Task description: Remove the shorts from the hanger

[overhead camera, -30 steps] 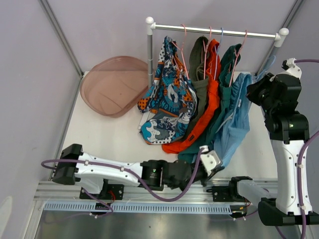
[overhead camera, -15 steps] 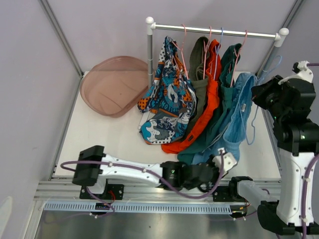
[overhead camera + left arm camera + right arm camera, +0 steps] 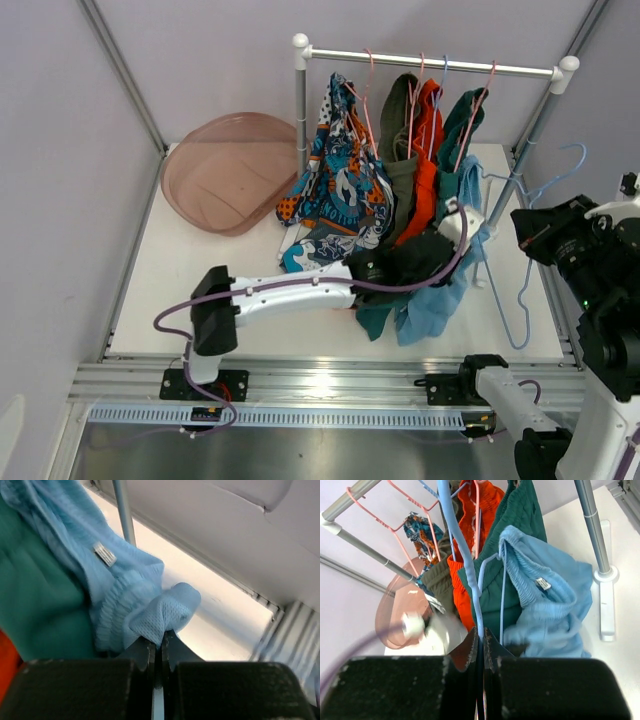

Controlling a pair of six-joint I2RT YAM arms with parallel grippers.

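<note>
Your left tool (image 3: 161, 637) pinched shut on a fold of the soft light blue cloth shorts (image 3: 135, 597), beside the rail's right post (image 3: 592, 525) | right tool (image 3: 481, 639) clamped on the thin blue wire hanger (image 3: 461, 550) | watch: waistband may snag the hanger, or drag the dark teal shorts (image 3: 520, 512) along

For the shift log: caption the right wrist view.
Right gripper shut on the blue hanger, light blue shorts bunched beside dark teal pair.

From above, the right arm (image 3: 585, 255) runs off the frame's right edge. The blue hanger (image 3: 462, 550) vanishes between the right pincer (image 3: 481, 636) fingers. The left arm's wrist (image 3: 427, 630) is blurred.
</note>
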